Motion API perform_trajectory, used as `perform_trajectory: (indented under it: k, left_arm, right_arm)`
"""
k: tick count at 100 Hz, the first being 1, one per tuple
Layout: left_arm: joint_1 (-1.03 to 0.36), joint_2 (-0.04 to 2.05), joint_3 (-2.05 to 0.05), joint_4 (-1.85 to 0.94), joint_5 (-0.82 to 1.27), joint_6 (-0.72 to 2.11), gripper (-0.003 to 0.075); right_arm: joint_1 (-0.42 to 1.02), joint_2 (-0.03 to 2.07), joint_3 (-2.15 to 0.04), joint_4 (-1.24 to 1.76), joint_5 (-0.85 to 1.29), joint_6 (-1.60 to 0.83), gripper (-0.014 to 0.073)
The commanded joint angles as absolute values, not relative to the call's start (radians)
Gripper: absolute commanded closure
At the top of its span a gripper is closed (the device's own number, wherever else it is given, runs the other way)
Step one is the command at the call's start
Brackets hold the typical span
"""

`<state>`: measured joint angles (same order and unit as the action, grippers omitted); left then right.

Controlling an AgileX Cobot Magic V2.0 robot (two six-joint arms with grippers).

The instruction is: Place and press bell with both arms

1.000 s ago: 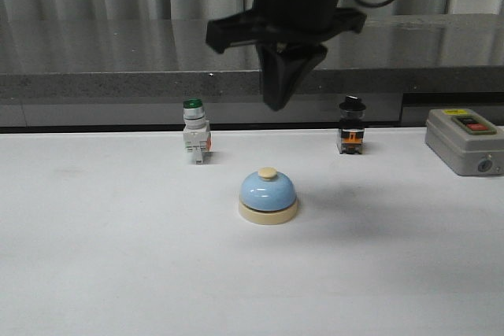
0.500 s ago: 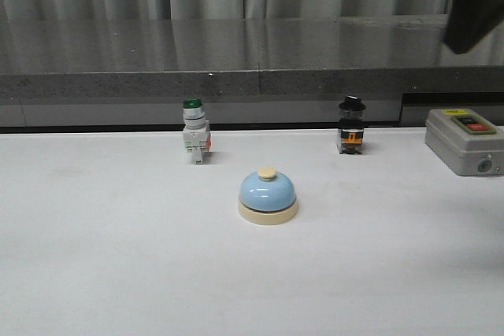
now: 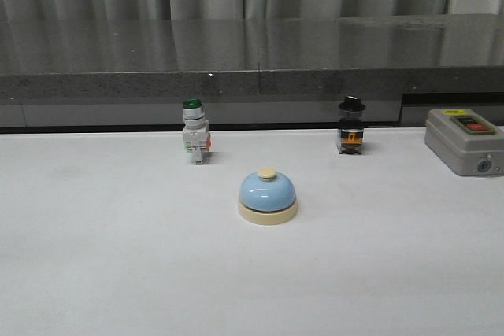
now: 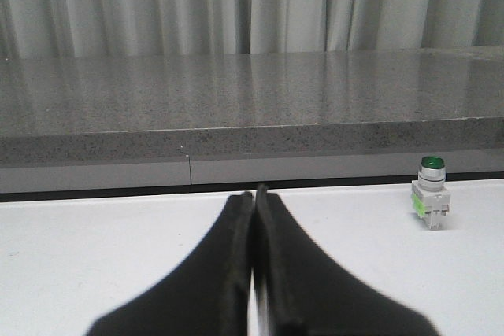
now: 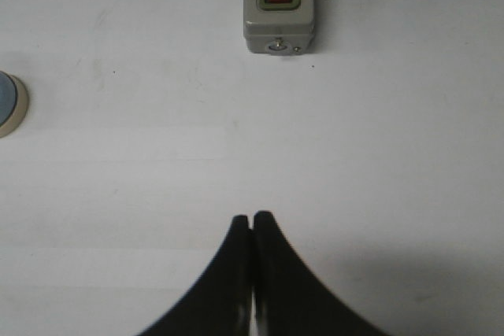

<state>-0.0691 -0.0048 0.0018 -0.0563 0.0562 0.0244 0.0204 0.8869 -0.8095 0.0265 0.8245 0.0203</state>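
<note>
The light-blue bell (image 3: 268,195) with its cream base and cream button stands upright on the white table in the front view, near the middle. Its edge shows in the right wrist view (image 5: 9,104). Neither arm shows in the front view. My left gripper (image 4: 253,194) is shut and empty, well above the table, far from the bell. My right gripper (image 5: 251,218) is shut and empty, above bare table, well to the side of the bell.
A green-capped white push-button switch (image 3: 194,131) stands behind the bell to the left, also in the left wrist view (image 4: 431,204). A black-capped switch (image 3: 351,126) stands behind to the right. A grey box with red and black buttons (image 3: 466,140) sits at the right edge, also in the right wrist view (image 5: 279,4). A dark ledge (image 3: 252,76) runs along the back.
The black arm that hung above the bell one second ago swung away to the upper right and has left the front view. The bell has not moved.
</note>
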Motion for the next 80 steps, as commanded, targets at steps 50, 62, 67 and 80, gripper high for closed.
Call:
perform_trajectory:
  k: [50, 62, 67, 80]
  left_arm:
    - [-0.067, -0.034, 0.042, -0.058, -0.028, 0.014, 0.0741]
    - [-0.067, -0.034, 0.042, -0.058, -0.028, 0.014, 0.0741]
    - [-0.067, -0.034, 0.042, -0.058, -0.028, 0.014, 0.0741]
    - [-0.067, -0.034, 0.042, -0.058, -0.028, 0.014, 0.0741]
  right_arm:
    - [0.014, 0.386, -0.462, 0.072, 0.454, 0.022, 0.0654]
    - [0.014, 0.296, -0.387, 0.079, 0.401, 0.022, 0.0654]
    - [0.014, 0.262, -0.357, 0.067, 0.378, 0.022, 0.0654]
    - [0.014, 0.175, -0.272, 0.036, 0.286, 0.022, 0.0654]
